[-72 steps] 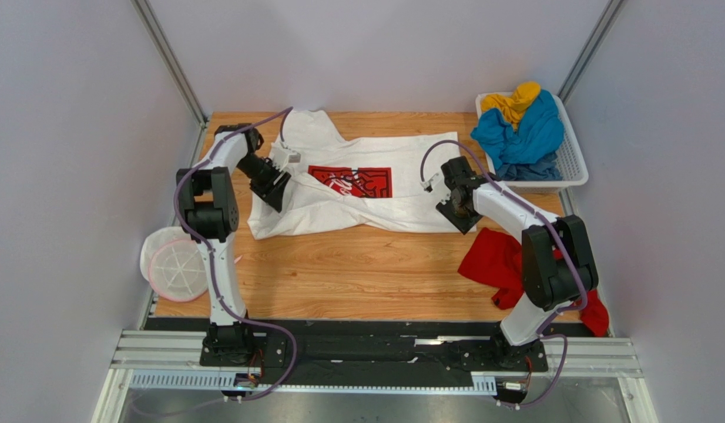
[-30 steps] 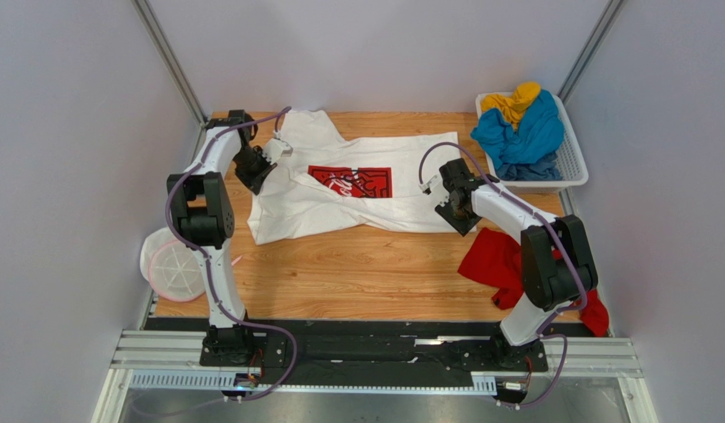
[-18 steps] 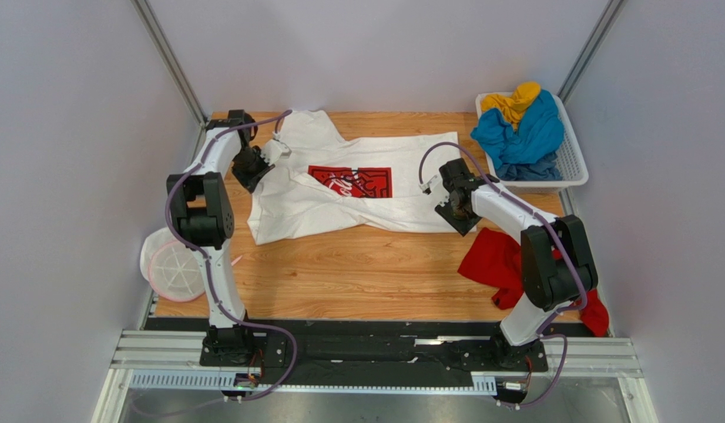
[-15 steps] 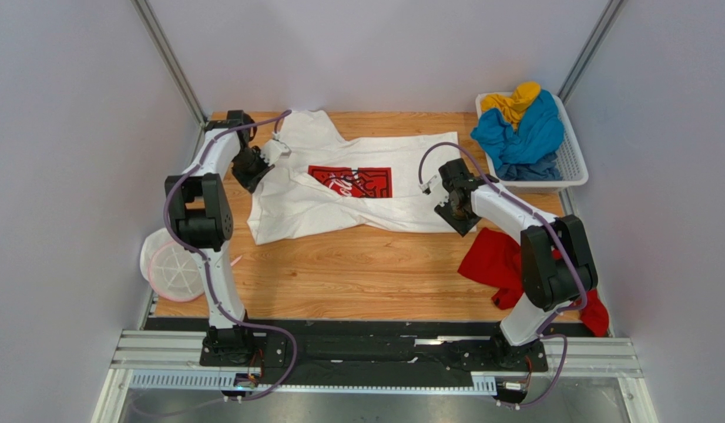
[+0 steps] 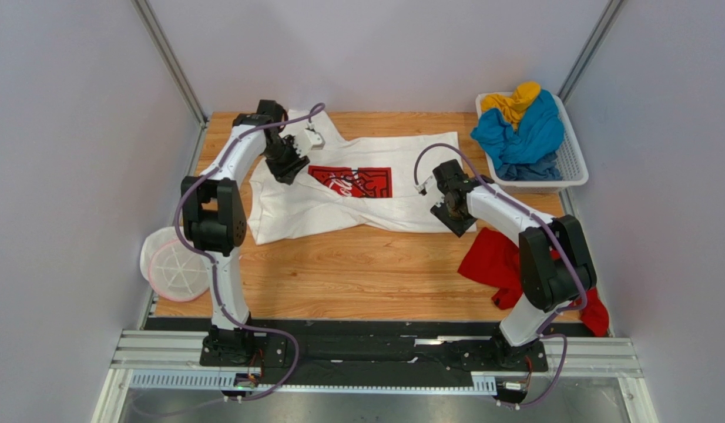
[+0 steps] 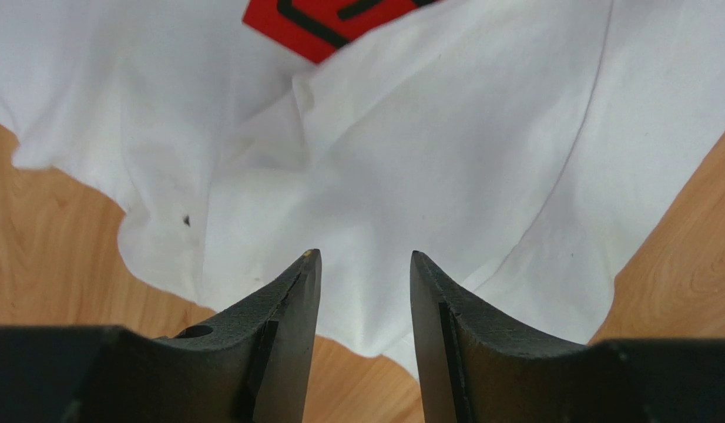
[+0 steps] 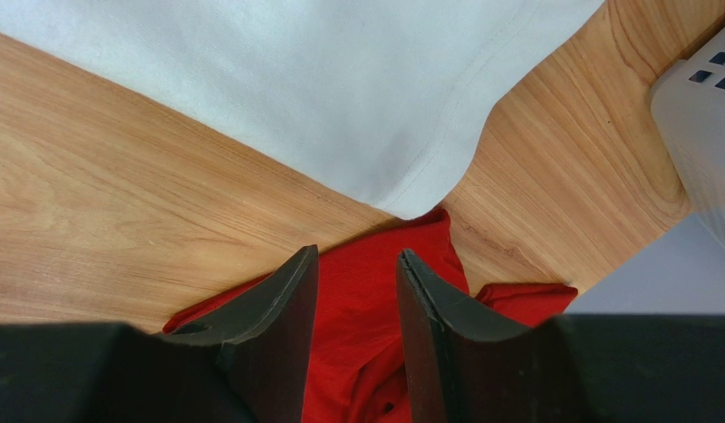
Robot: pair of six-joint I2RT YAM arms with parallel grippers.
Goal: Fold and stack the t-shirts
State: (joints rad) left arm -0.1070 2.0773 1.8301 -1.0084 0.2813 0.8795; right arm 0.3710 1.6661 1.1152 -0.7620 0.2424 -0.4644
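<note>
Across the far counter the white t-shirt lies rumpled, print up. Left jaws and right jaws hang part-open, empty, over its opposite ends, the right beside the red t-shirt. I want low pinches on both edges, then an even outward pull.

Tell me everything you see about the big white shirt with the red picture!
The white t-shirt is soft, wrinkly cloth with a red rectangular print showing black lines. It lies spread, not yet folded, across the far part of the wooden table. Its near right corner reaches the red shirt. The left claw hangs open just above it, gripping nothing.
</note>
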